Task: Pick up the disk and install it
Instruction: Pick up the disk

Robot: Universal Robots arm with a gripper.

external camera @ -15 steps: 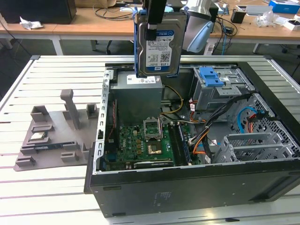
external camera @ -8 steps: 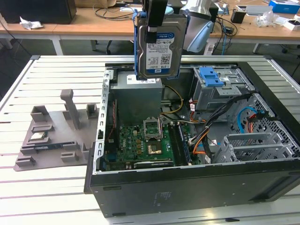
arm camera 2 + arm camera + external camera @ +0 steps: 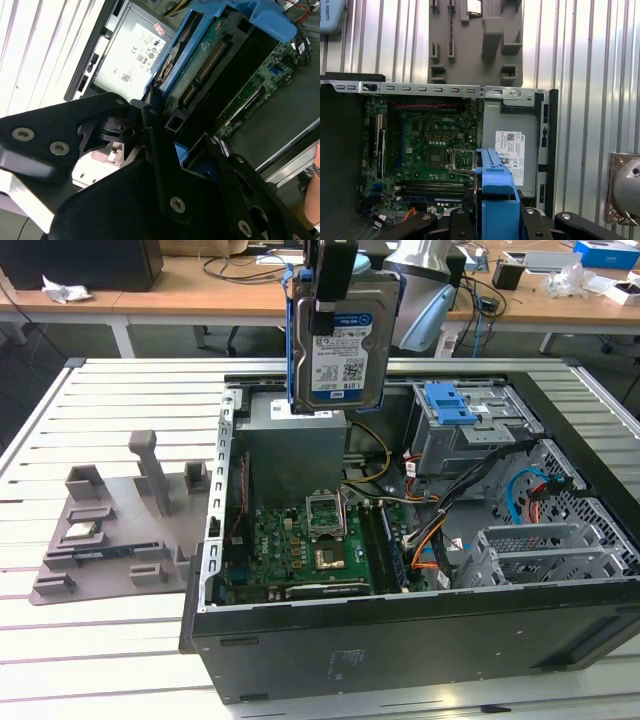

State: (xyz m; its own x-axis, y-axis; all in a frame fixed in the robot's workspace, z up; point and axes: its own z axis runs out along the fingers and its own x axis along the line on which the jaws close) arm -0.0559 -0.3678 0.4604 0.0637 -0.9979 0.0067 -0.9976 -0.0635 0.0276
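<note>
The disk (image 3: 340, 345) hangs upright over the open computer case (image 3: 400, 630), its white-and-blue label facing the exterior camera and its blue frame around the edges. My gripper (image 3: 331, 295) is shut on the disk's upper edge from above. The disk is above the grey power supply box (image 3: 295, 445), at the back of the case on the exterior view's left. In the second wrist view the disk's (image 3: 202, 60) green circuit side and blue frame show between my black fingers (image 3: 150, 117). In the first wrist view the blue frame (image 3: 495, 185) is seen edge-on over the case.
The case holds a green motherboard (image 3: 300, 540), a drive cage (image 3: 480, 435) with a blue latch (image 3: 449, 402), and loose cables. A grey fixture tray (image 3: 115, 530) lies on the slatted table (image 3: 90, 640) beside the case. A person's hand (image 3: 315, 200) is near the case edge.
</note>
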